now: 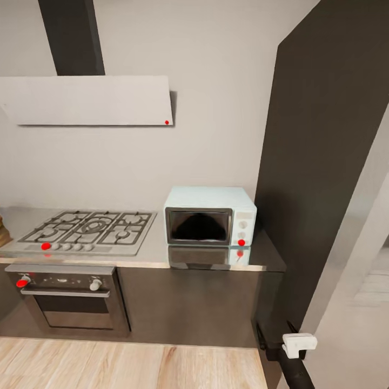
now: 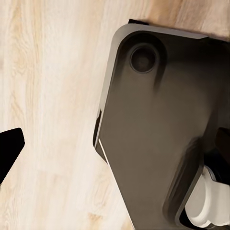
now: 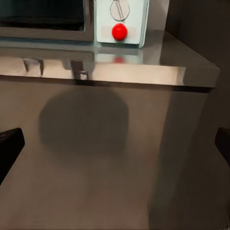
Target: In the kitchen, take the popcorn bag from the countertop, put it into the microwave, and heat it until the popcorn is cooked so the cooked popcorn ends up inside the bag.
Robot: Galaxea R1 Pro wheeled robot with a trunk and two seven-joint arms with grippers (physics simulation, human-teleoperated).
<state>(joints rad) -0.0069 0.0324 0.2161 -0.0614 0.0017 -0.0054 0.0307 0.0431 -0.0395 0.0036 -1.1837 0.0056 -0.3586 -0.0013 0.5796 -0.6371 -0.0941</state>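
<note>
Microwave: I see the pale mint-white boxy microwave (image 1: 210,216) with its dark glass door closed at centre frame of my head view, standing on the long grey brushed-metal countertop (image 1: 265,259).
Panel: its red light (image 3: 119,31) sits at the top of my right wrist view.
Hob: the grey gas hob (image 1: 89,231) lies left of the microwave, above the dark built-in oven (image 1: 70,297).
Right gripper: (image 3: 115,143) jaws wide apart, dark tips at both frame edges, facing the dark glossy cabinet front (image 3: 96,163).
Left gripper: one dark fingertip (image 2: 9,148) visible over the light wood floor (image 2: 52,96); I cannot tell its jaw state.
Popcorn bag: I cannot locate it.
</note>
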